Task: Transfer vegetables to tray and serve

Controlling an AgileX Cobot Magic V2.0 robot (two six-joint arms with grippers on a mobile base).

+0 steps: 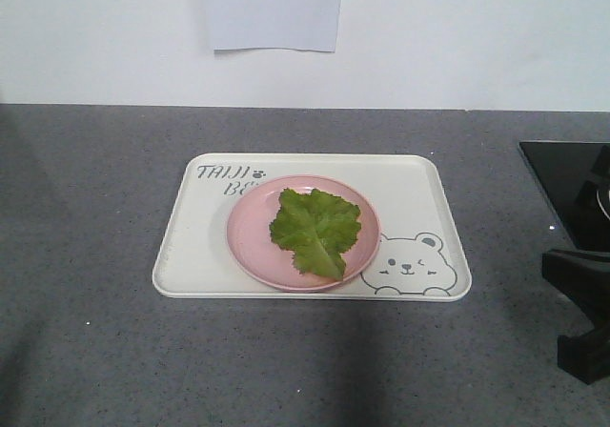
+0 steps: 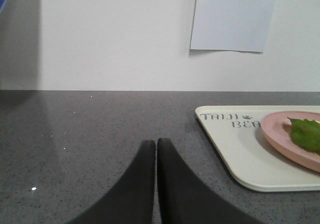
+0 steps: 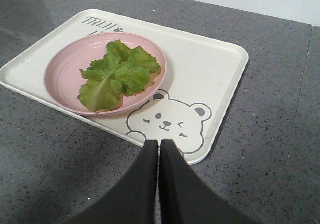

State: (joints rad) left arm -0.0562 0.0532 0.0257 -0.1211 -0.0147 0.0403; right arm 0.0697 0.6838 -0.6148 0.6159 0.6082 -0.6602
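A green lettuce leaf, the vegetables [image 1: 316,230] [image 3: 118,75] [image 2: 306,134], lies on a round pink plate [image 1: 253,234] [image 3: 64,73] [image 2: 280,129]. That plate stands on the cream-white tray [image 1: 195,246] [image 3: 210,79] [image 2: 235,144] with the bear drawing. My left gripper [image 2: 156,142] is shut and empty, low over the counter to the left of the tray. My right gripper [image 3: 160,142] is shut and empty too, its tips well above the counter to the right of the tray. In the front view the right arm [image 1: 581,303] shows only as a dark shape at the right edge.
The tray rests on a grey speckled counter [image 1: 95,208] against a white wall. A sheet of paper [image 1: 272,8] [image 2: 232,16] hangs on the wall behind. A black cooktop [image 1: 567,184] lies at the right of the counter.
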